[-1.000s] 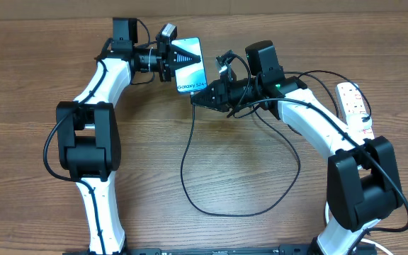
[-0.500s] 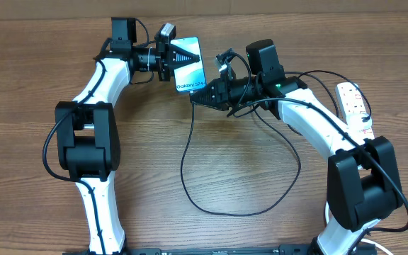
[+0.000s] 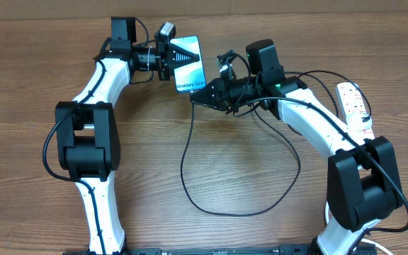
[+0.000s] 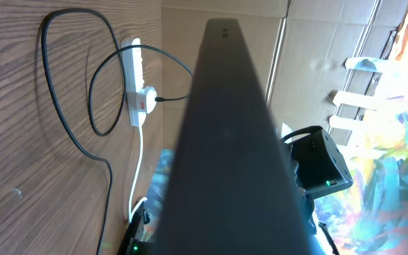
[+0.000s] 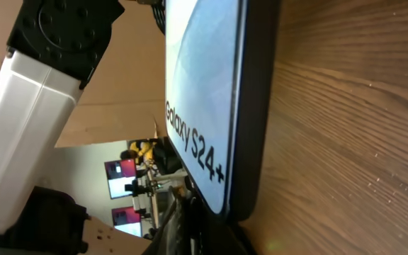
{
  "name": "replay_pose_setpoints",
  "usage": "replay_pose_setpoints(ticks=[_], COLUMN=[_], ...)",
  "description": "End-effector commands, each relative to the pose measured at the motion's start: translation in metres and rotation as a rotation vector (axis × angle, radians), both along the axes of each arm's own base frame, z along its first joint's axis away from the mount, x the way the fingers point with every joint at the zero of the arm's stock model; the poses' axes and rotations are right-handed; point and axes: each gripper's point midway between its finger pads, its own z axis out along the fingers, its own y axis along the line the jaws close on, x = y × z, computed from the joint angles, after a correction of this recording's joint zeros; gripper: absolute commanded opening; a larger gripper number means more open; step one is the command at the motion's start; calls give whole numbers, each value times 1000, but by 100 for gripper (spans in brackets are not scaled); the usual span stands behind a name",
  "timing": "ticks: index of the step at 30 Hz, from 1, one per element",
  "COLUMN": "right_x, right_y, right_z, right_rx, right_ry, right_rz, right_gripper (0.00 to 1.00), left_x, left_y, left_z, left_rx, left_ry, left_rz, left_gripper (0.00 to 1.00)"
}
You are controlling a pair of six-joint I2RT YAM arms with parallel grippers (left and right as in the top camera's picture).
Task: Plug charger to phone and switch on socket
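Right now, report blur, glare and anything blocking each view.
Overhead: sharp, evenly lit, charger crisp. Left wrist: a dark blurred bar fills the middle, bright washed-out patches at right, socket clear. Right wrist: phone looms close, wordmark readable, background soft.

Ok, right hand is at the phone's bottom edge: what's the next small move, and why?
Probably ease the right hand a touch toward the phone. The left hand braces the phone, the charger trails from the right hand at the phone's lower edge, and the right wrist view shows that edge close but not whether the plug is seated.
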Motion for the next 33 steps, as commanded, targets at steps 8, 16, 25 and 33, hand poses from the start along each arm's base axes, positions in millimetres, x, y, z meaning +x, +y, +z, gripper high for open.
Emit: replay_pose_setpoints(ticks=[8, 16, 25, 33], right_x=[30, 33, 46, 55], right_y=[-26, -26, -21, -11], right_z=[5, 7, 15, 10], right_rx=[-17, -16, 0, -55], right_ry=[1, -18, -38, -104], right_rz=[-128, -138, -190, -254], right_gripper=[4, 4, 4, 4], left_x=[-6, -6, -12, -14], left_y=[-1, -1, -15, -19], left_z=[30, 30, 29, 29], left_rx=[-42, -42, -39, -37], left_ry=[-82, -76, -29, -2], left_rz=[-39, -40, -68, -76], left_gripper=[4, 4, 4, 4])
